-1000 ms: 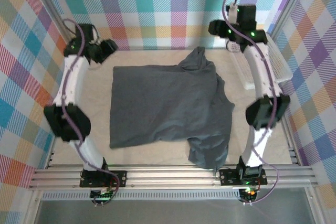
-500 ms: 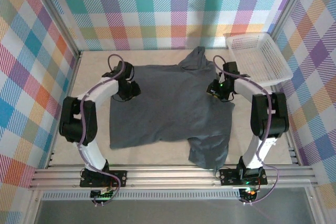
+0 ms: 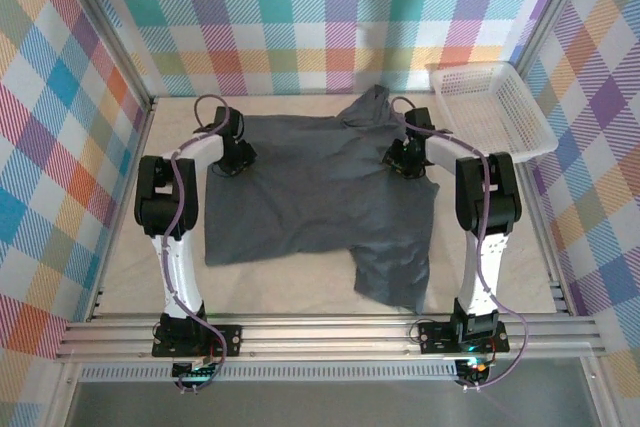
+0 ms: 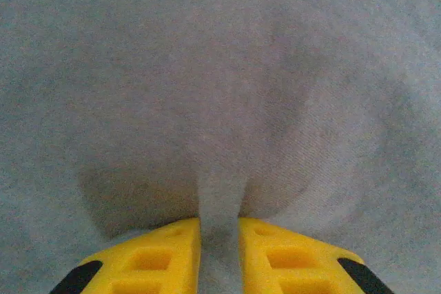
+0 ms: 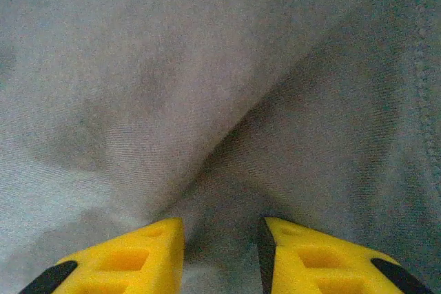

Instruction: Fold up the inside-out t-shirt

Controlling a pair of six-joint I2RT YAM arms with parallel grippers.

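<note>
The inside-out t-shirt (image 3: pixel 320 197) lies spread on the tabletop (image 3: pixel 290 285), left claw (image 4: pixel 219 228) and right claw (image 5: pixel 220 228) each part open on its cloth near the far edge.

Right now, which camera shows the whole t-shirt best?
Top external: the whole t-shirt lies spread on the table, both sleeves visible. The wrist views show its fabric close up under the part-open left tool and right tool.

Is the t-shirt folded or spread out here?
Spread out: the t-shirt lies open on the table, body and both sleeves showing, nothing doubled over.
</note>
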